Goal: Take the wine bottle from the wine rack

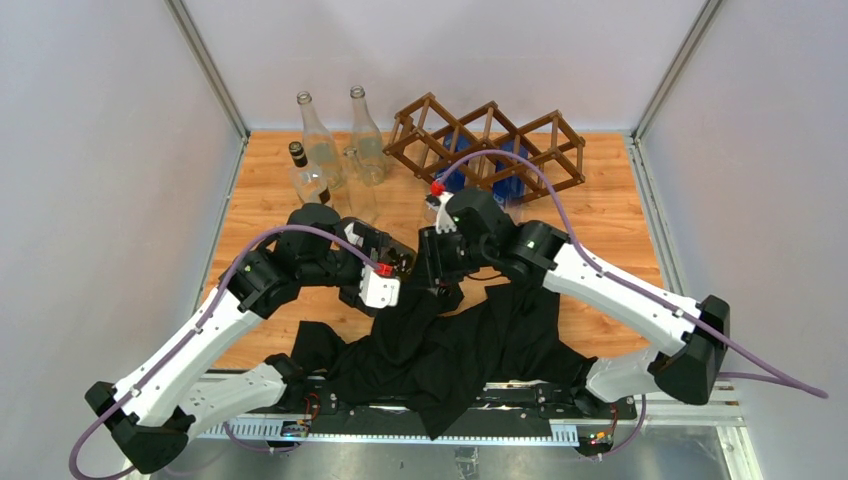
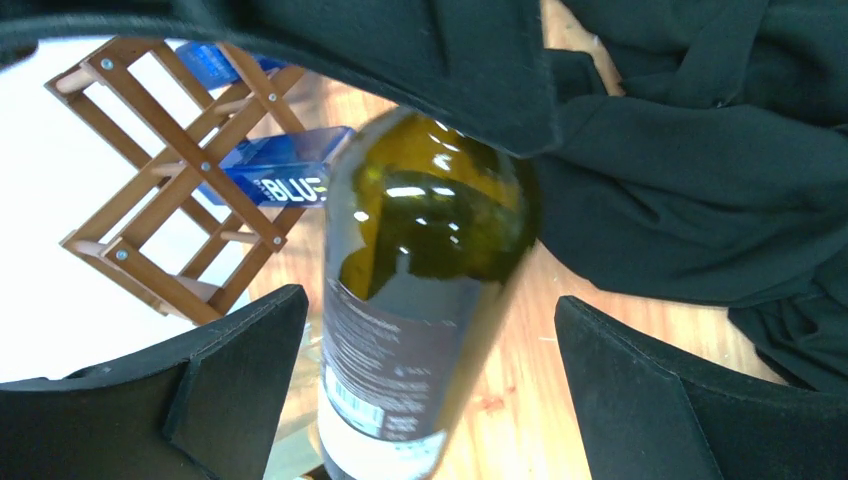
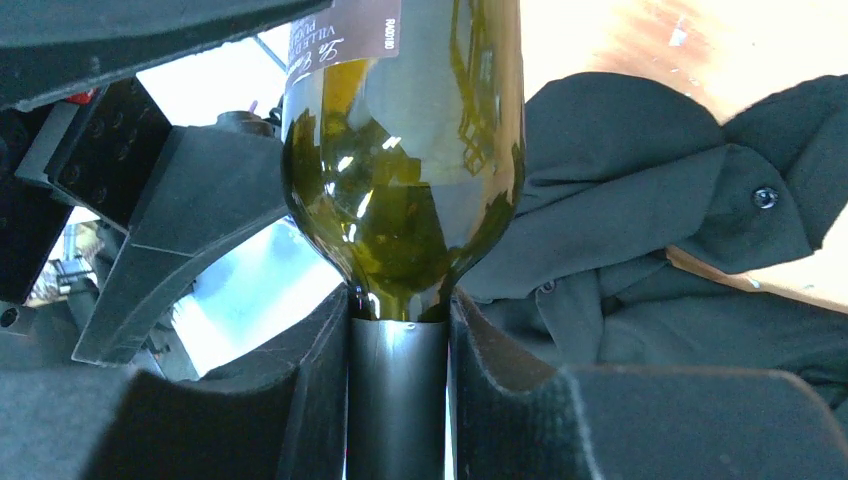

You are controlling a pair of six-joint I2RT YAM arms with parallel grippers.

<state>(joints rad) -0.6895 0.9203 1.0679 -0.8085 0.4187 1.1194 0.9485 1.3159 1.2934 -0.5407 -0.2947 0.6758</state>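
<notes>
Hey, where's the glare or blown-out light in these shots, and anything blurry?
Left wrist: white glints on the bottle shoulder, background behind the rack blown out white. Right wrist: mirror-like reflections across the glass, nothing badly blurred. Top external: even light, sharp, cloth nearly featureless black.

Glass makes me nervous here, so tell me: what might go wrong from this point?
1. The right gripper clamps the wine bottle only at its neck, so the heavy body might swing or slip.
2. The left gripper is open around the body, its fingers apart from the glass; closing off-centre may knock it.
3. The clear bottles stand just beyond; a wide swing might topple them.
</notes>
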